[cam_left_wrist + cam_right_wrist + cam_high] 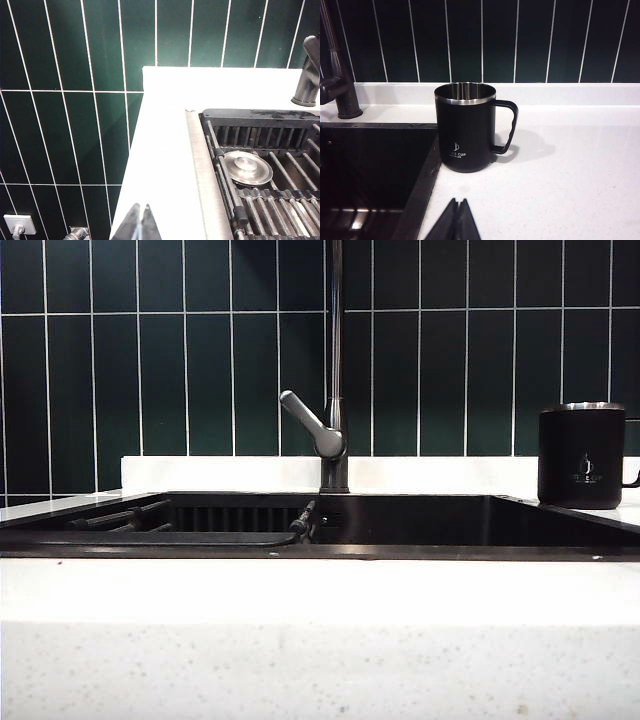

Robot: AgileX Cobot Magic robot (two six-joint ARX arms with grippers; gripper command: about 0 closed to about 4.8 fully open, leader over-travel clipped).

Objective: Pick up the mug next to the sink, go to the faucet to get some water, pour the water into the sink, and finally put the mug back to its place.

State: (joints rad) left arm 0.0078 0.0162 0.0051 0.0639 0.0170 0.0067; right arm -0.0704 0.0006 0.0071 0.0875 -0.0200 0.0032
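Mug standing untouched beside the sink, both grippers closed and clear of it.

The white speckled countertop (320, 640) is seen holding the black sink (420, 525), with a slatted rack (270, 210) and a steel drain cover (247, 167) inside. The faucet (335, 360) rises at the sink's back edge, its grey lever (310, 423) slanting out. The mug (466, 127) stands upright just beside the sink's right corner. The left gripper (141, 224) and right gripper (457, 220) are held with jaws together, empty.
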